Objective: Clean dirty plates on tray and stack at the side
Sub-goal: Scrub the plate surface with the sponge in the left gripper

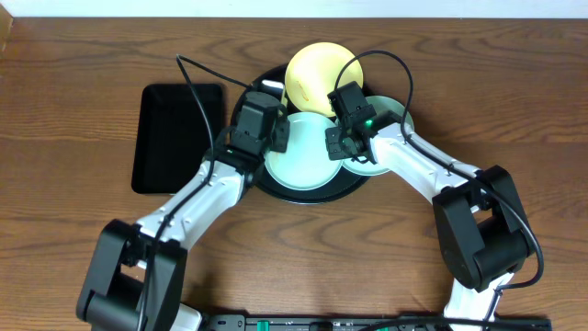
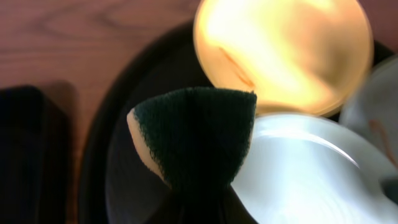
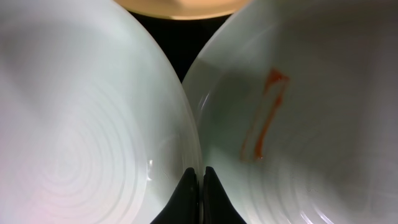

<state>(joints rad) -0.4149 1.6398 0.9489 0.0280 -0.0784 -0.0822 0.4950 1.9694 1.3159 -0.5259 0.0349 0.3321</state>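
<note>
The round black tray (image 1: 274,191) holds three plates. The pale yellow plate (image 1: 312,78) lies at the back, with a faint smear in the left wrist view (image 2: 280,56). A blue-green plate (image 1: 303,161) lies in the middle. A second blue-green plate (image 1: 390,119) lies at the right, with an orange smear (image 3: 264,115). My left gripper (image 1: 268,129) is shut on a dark green and yellow sponge (image 2: 193,130), held over the tray's left part beside the middle plate (image 2: 305,168). My right gripper (image 3: 200,180) is shut on the middle plate's right rim (image 3: 87,124).
A smaller rectangular black tray (image 1: 177,136) lies on the wooden table (image 1: 83,92) just left of the round tray, and shows dark at the left edge of the left wrist view (image 2: 25,149). Both arms reach in from the front.
</note>
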